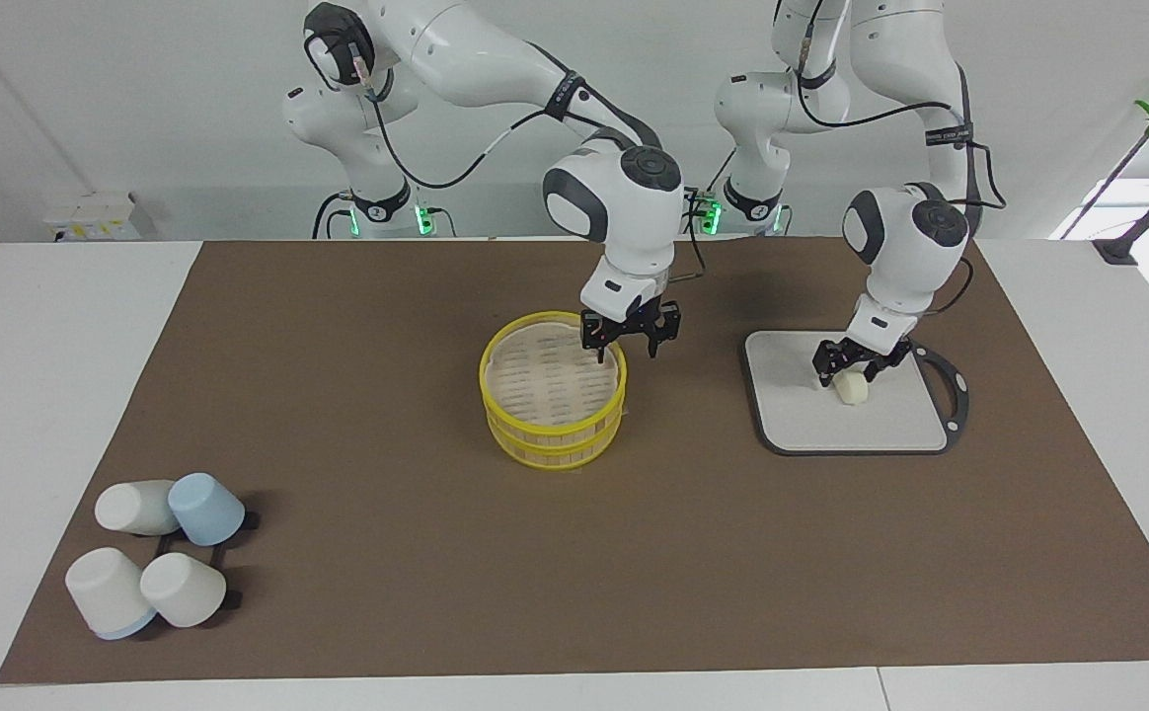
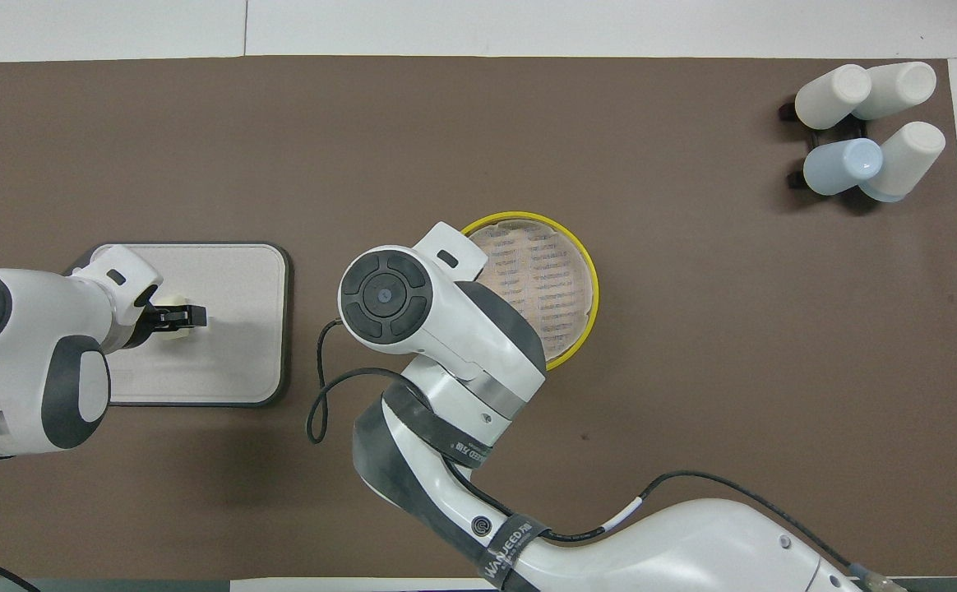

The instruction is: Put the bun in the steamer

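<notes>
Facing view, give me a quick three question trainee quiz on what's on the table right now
1. True or false: the bun already lies in the steamer.
2. Which claw is at the bun: A) left claw, B) right claw?
3. Fill in: the bun rests on the grey ____.

Key: 1 false, it sits on the board. 2 A; the right claw is at the steamer's rim. 3 board.
</notes>
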`<state>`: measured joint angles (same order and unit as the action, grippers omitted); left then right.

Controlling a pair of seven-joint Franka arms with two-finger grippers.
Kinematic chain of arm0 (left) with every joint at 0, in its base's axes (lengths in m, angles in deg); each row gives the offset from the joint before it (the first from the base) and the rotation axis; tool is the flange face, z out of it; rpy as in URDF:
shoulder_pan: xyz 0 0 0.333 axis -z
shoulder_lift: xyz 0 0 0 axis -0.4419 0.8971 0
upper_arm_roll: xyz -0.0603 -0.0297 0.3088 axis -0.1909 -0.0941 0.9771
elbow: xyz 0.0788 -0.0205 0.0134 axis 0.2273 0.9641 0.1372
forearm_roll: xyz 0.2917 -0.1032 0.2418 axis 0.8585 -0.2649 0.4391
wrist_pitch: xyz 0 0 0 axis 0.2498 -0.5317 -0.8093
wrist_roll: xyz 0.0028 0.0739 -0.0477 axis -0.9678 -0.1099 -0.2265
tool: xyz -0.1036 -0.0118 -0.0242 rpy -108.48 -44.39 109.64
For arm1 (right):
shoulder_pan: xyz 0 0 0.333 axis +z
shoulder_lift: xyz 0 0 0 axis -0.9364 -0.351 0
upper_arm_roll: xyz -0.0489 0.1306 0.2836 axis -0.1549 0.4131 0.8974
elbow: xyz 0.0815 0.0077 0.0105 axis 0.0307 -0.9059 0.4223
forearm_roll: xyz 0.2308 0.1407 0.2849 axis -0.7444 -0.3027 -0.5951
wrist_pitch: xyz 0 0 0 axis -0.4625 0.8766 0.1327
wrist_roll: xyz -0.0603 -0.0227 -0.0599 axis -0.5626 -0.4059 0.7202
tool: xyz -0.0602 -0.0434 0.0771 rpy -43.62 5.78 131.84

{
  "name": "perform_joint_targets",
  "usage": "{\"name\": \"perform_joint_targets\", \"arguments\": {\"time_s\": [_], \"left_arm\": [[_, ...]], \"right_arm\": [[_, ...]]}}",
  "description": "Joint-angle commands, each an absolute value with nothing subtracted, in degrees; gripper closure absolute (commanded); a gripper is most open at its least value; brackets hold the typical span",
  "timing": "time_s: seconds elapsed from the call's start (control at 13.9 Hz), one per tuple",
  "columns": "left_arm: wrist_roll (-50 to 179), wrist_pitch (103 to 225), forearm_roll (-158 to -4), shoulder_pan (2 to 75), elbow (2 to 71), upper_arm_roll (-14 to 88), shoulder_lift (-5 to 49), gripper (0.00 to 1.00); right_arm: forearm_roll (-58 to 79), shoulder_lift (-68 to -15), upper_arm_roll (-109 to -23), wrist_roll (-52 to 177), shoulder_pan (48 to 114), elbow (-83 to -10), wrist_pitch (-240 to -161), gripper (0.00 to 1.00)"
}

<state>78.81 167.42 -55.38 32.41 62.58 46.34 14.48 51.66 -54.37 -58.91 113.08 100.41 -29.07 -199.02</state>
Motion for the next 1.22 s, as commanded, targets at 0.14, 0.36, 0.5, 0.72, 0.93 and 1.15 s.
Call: {"name": "perform_joint_targets", "arguments": {"time_s": [0.14,0.36,0.5,0.72,0.93,1.15], "left_arm": [[76.2,169.1,-55.2,31.8,63.4,46.1,14.6,0.67],[75.5,167.8,-55.6,32.1,61.2,46.0,15.4,0.67],[75.0,164.1,-56.2,32.6,57.8,46.0,16.2,0.67],[74.3,155.1,-57.0,32.9,50.8,45.6,16.2,0.67],[69.6,142.7,-57.0,37.0,41.4,45.6,15.7,0.68],[68.0,135.1,-57.0,38.9,36.1,45.4,14.1,0.68]], "right_arm": [[51.7,-52.2,-58.6,114.0,99.5,-32.4,-200.6,0.6],[51.7,-52.1,-58.6,114.0,99.3,-33.2,-201.7,0.62],[51.7,-51.8,-58.6,114.0,99.3,-34.0,-202.8,0.64],[51.7,-51.8,-58.6,114.0,99.3,-34.1,-202.4,1.0],[51.7,-51.8,-58.6,113.8,99.2,-33.1,-200.6,1.0],[51.7,-52.2,-58.7,111.6,97.4,-26.9,-193.1,1.0]]}}
